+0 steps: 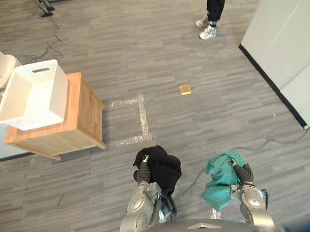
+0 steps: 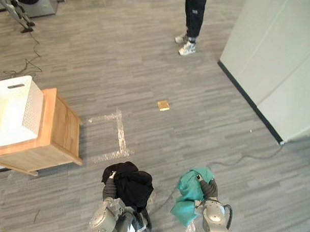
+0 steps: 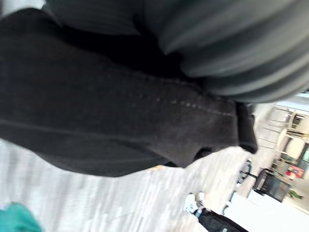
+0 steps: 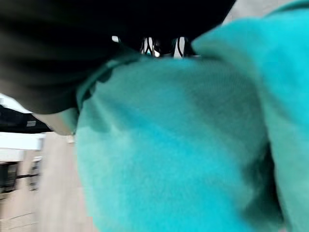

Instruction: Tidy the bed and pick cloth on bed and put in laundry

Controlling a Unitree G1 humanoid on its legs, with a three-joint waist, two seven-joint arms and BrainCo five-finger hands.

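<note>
My left hand [image 1: 143, 173] is shut on a bundled black cloth [image 1: 165, 169] that hangs from it above the floor, with a finger showing over the cloth's top. The black cloth [image 3: 120, 125] lies right against the hand in the left wrist view. My right hand [image 1: 243, 172] is shut on a teal cloth [image 1: 220, 180], which droops from it low in the eye views. In the right wrist view the teal cloth [image 4: 183, 145] sits close under the hand. A white perforated laundry basket [image 1: 34, 94] stands on a low wooden table [image 1: 85, 118] ahead at the left.
A person [image 1: 213, 12] stands far ahead on the grey plank floor. A small yellow block [image 1: 185, 89] lies on the floor mid-way, by an L of pale tape [image 1: 143, 119]. A white partition [image 1: 285, 40] runs along the right side.
</note>
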